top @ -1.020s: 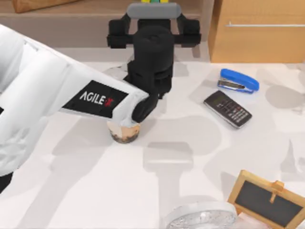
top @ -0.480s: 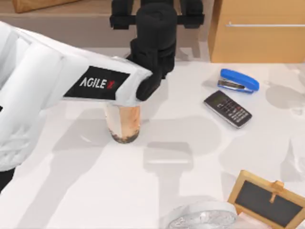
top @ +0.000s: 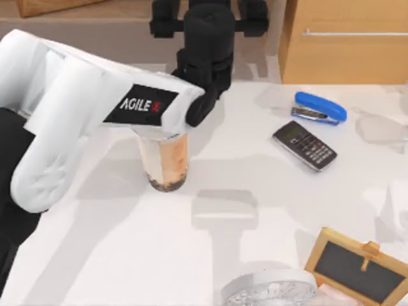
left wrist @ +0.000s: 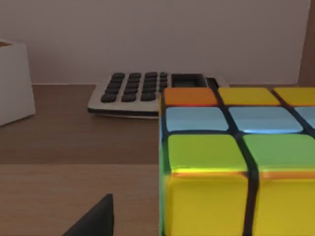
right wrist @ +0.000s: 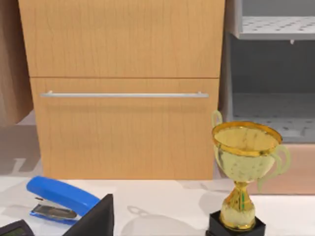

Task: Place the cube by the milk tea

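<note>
Since a second ago: left arm has drawn up and back toward the far shelf, uncovering the milk tea (top: pixel 164 162), which was mostly hidden under its forearm.

Landmark: milk tea, standing upright on the white table (top: pixel 127 255), pearls at its base.

Item, left gripper (top: pixel 207 9): beyond the milk tea, at the far table edge over the wooden shelf (left wrist: pixel 59 147). Fingers pass out of the overhead frame, so whether they are apart or together cannot be told.

Item, cube (left wrist: pixel 236 162): close before the left wrist camera, resting on or just above the shelf, with a calculator (left wrist: pixel 147 91) behind it. Well apart from the milk tea; not yet placed. Whether it is gripped cannot be told.

Item, right arm: parked off to the right of the milk tea, wrist camera facing a drawer front (right wrist: pixel 123 128) and a gold trophy (right wrist: pixel 243 172). Finger state cannot be told.

Other items, right of the milk tea: calculator (top: pixel 305 145), blue stapler (top: pixel 319 108). Nearer and right: small chalkboard (top: pixel 357 264).

Judgement: fetching stage; table beside the cup lies open for the set-down.
</note>
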Controlling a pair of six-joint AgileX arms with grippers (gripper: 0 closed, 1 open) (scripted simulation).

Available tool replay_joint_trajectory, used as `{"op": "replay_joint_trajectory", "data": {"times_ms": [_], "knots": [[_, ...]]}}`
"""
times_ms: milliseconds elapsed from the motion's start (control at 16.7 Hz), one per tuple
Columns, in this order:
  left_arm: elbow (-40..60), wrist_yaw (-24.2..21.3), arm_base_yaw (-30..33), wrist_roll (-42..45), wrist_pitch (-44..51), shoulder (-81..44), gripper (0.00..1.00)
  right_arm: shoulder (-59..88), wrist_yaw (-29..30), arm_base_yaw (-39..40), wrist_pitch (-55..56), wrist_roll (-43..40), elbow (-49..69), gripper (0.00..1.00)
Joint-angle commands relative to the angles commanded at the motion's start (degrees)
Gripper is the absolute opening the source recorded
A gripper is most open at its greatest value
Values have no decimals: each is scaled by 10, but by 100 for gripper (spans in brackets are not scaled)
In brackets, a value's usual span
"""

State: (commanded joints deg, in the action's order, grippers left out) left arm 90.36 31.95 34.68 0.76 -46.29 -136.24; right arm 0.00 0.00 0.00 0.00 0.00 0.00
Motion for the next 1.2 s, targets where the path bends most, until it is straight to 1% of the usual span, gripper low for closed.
{"op": "replay_joint_trajectory", "data": {"times_ms": [180,960,1020,1200], "knots": [[0,0,0,0,0,0,100,0,0,0,0,0,0,100],[0,0,0,0,0,0,2,0,0,0,0,0,0,100],[0,0,0,0,0,0,0,0,0,0,0,0,0,100],[0,0,0,0,0,0,0,0,0,0,0,0,0,100]]}}
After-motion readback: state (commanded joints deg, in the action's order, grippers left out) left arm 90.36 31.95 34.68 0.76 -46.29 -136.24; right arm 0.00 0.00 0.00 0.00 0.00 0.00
